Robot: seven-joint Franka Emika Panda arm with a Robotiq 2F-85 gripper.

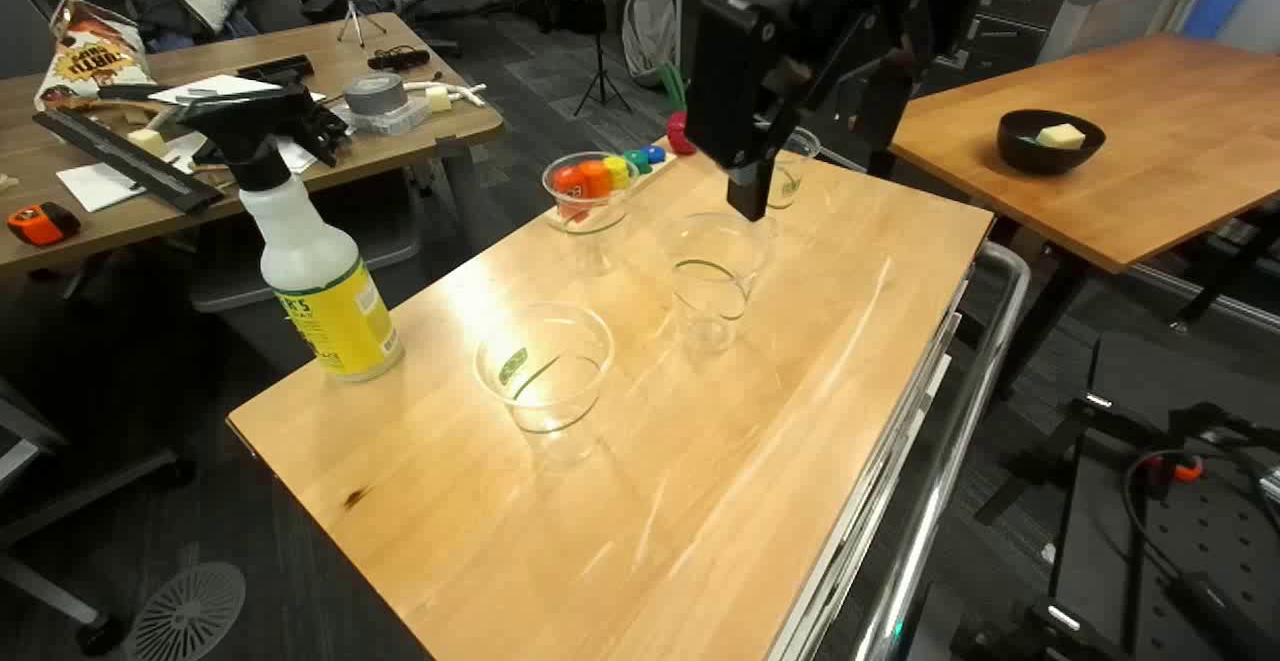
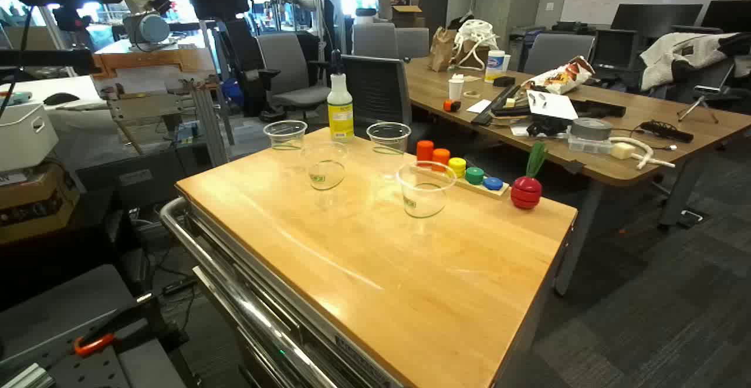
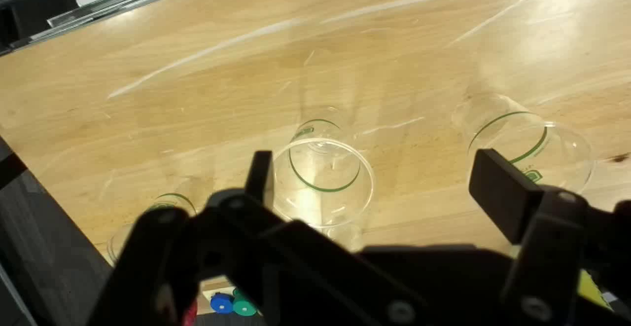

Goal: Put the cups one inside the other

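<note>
Hand (image 3: 380, 188): spread wide, nothing held | wrist view: middle cup (image 3: 323, 183) upright on desk (image 3: 222, 119), toward nine o'clock in the gap; another cup (image 3: 532, 136) at three | likely pick-up next: shift toward nine to centre, lower straight, squeeze lightly

Four clear plastic cups (image 2: 286, 141) (image 2: 326, 174) (image 2: 388, 148) (image 2: 423, 200), tapered, round-rimmed, each with a thin green band, stand upright on the pale wood tabletop (image 2: 410, 294), mouths up, apart from one another in a loose cluster.
</note>
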